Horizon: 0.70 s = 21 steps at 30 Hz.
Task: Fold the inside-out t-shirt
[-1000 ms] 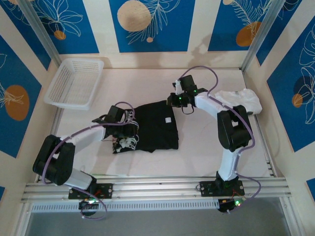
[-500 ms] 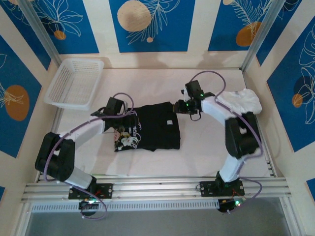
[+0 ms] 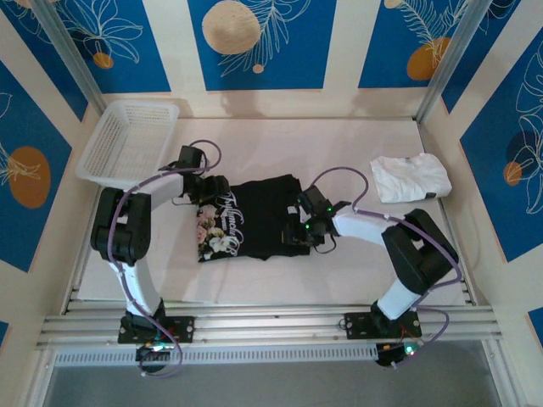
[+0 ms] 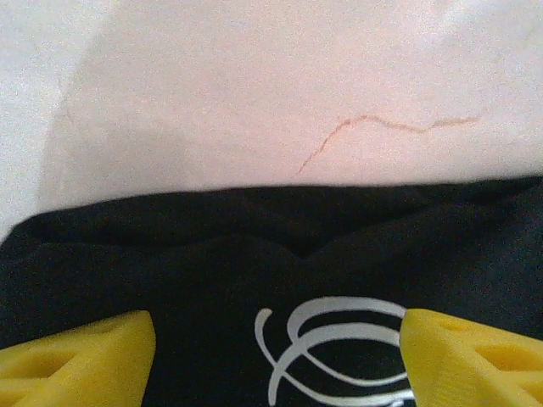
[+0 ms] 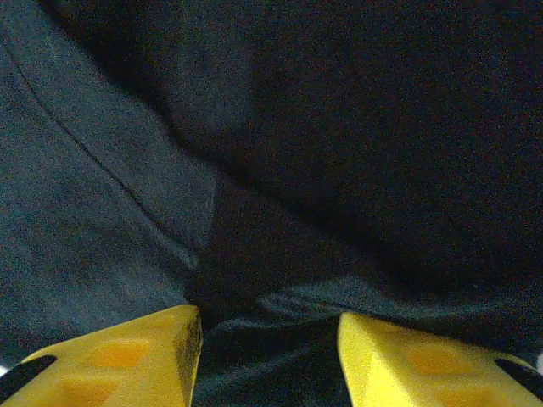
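Black t-shirt lies mid-frame on surface; left end effector spread at its upper-left edge, right end effector spread at its right edge, so best pinch hems squarely, lift both evenly.

Black soft cloth t-shirt: pink-and-white floral print, white script lettering on its left part. White plastic lattice basket far left; white folded cloth garment right. Blue wall panels with white leaf outlines, orange discs.

White-black arms, purple cables, yellow gripper fingers.
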### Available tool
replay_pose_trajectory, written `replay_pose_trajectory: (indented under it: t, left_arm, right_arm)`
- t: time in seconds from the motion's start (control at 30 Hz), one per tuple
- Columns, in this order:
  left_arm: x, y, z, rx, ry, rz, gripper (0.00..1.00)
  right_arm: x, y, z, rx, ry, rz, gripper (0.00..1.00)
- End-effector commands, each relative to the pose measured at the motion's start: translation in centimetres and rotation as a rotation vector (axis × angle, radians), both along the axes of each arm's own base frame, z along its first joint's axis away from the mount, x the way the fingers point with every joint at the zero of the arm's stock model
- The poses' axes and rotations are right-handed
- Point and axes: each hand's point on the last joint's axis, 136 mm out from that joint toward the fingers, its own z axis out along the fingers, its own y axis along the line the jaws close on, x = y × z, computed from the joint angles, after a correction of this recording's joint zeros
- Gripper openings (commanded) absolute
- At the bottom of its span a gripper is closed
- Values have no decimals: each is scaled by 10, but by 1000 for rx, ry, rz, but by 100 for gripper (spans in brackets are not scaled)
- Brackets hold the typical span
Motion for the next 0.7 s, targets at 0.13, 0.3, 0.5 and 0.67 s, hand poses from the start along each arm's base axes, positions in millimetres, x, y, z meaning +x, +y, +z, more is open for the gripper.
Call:
replay_pose_trajectory:
  t: [0.13, 0.3, 0.5, 0.67]
  left_arm:
    - [-99, 9, -24, -5, 95, -25, 75]
    - [-189, -40, -28, -93, 114, -150, 76]
    - [-198, -61, 50, -140, -121, -233, 81]
    - [-118, -32, 93, -92, -283, -97, 94]
  right_arm:
    - [79, -27, -2, -105, -66, -100, 50]
    - [143, 15, 18, -56, -154, 25, 50]
    - [165, 27, 68, -42, -312, 128, 54]
    - [154, -22, 49, -44, -212, -8, 65]
